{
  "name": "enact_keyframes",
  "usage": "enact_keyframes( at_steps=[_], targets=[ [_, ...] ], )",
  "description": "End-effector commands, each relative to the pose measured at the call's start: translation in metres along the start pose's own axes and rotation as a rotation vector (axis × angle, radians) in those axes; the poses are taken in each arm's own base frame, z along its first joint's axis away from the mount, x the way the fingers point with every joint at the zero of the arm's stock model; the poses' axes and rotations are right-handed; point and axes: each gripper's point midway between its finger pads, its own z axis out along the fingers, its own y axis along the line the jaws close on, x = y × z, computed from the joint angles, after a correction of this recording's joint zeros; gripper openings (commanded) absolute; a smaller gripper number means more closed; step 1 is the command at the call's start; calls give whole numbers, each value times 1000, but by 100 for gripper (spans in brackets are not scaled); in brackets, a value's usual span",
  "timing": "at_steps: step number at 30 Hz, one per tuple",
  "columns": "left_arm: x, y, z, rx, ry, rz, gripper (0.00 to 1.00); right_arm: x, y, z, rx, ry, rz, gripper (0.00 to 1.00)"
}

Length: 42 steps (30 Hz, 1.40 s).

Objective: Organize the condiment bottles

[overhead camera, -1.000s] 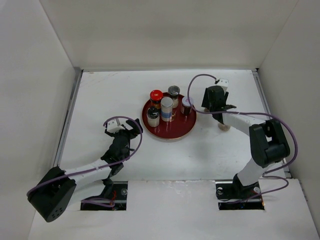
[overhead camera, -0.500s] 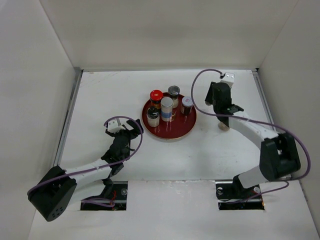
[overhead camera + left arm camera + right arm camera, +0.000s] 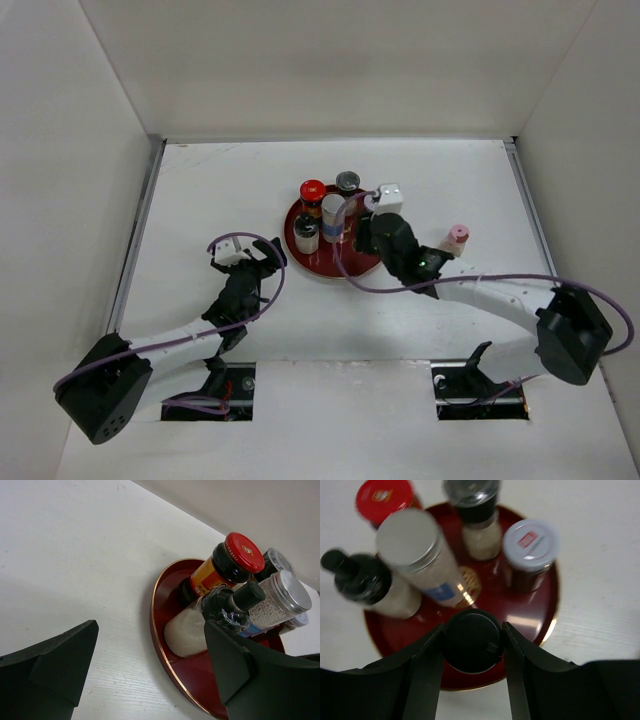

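The round red tray (image 3: 345, 268) holds a red-capped bottle (image 3: 313, 190), a grey-capped grinder (image 3: 347, 181), a tall silver-capped shaker (image 3: 333, 206) and a small black-capped bottle of white powder (image 3: 306, 229). The right wrist view also shows a white-lidded jar (image 3: 530, 541) on the tray (image 3: 525, 617). My right gripper (image 3: 471, 645) is shut on a black-capped bottle (image 3: 471, 641) above the tray's near edge; in the top view the gripper (image 3: 363, 238) hides it. A pink-capped bottle (image 3: 457, 238) stands on the table right of the tray. My left gripper (image 3: 262, 256) is open and empty, left of the tray.
White walls close in the table on the left, back and right. The left wrist view shows the tray rim (image 3: 159, 645) just ahead of the right finger, with the red-capped bottle (image 3: 243, 552) and the powder bottle (image 3: 192, 630) behind it.
My right arm has swung from the right of the tray to above the tray's near right part. The pink-capped bottle is now uncovered. The left arm has not moved.
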Motion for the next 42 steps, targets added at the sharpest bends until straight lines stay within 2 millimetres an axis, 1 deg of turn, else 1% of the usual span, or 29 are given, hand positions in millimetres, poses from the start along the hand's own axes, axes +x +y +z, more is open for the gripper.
enact_keyframes(
  at_steps=[1,4,8,9,13,16,18,19,20,22,24,25,26,27,28,30,32,33,34,35,37,39,40,42],
  targets=[
    [-19,-13,2,28,-54,-65,88,-13,39,3,-70,-55,35,43],
    [-20,-14,1,32,-55,-68,88,1,66,10,-103,-31,-3,44],
    [-18,-15,1,38,-47,-65,88,23,88,24,-120,4,-42,45],
    [-19,-15,0,39,-51,-68,88,27,90,25,-119,5,-52,45],
    [-17,-15,0,39,-46,-66,88,41,89,34,-100,6,-45,46],
    [-17,-16,0,42,-45,-71,88,48,85,34,-86,11,-54,60],
    [-15,-15,1,38,-41,-67,88,47,84,30,-91,7,-50,78],
    [-15,-15,1,39,-40,-67,88,42,84,27,-96,-1,-47,85],
    [-16,-16,1,43,-43,-71,88,36,84,24,-98,-12,-45,90],
    [-17,-16,1,41,-45,-74,88,21,81,14,-107,-38,-30,92],
    [-15,-16,1,40,-41,-70,88,4,73,2,-112,-69,5,93],
    [-15,-16,1,40,-42,-71,88,-9,60,-4,-98,-100,30,92],
    [-16,-17,1,44,-42,-74,88,-17,49,-7,-78,-120,47,92],
    [-17,-19,0,51,-43,-78,88,-24,31,-10,-38,-142,70,90],
    [-17,-20,-1,54,-43,-82,88,-30,6,-12,26,-168,95,88],
    [-14,-20,0,51,-36,-77,88,-35,-55,-21,207,-225,169,86],
    [-12,-20,0,52,-31,-77,88,-33,-117,-33,400,-252,219,86],
    [-12,-21,-1,57,-30,-80,88,-30,-144,-39,490,-257,235,87],
    [-12,-23,-1,62,-29,-86,88,-26,-167,-44,561,-253,244,90],
    [-12,-24,-1,62,-29,-88,88,-22,-184,-48,612,-242,249,92],
    [-10,-24,-2,65,-25,-86,88,-15,-209,-53,698,-226,247,97],
    [-12,-25,-4,74,-27,-95,88,-7,-233,-53,770,-202,250,99],
    [-12,-25,-4,74,-28,-97,88,-3,-239,-52,777,-192,257,99],
    [-11,-24,-4,73,-26,-95,88,3,-238,-38,729,-153,270,99]
  ],
)
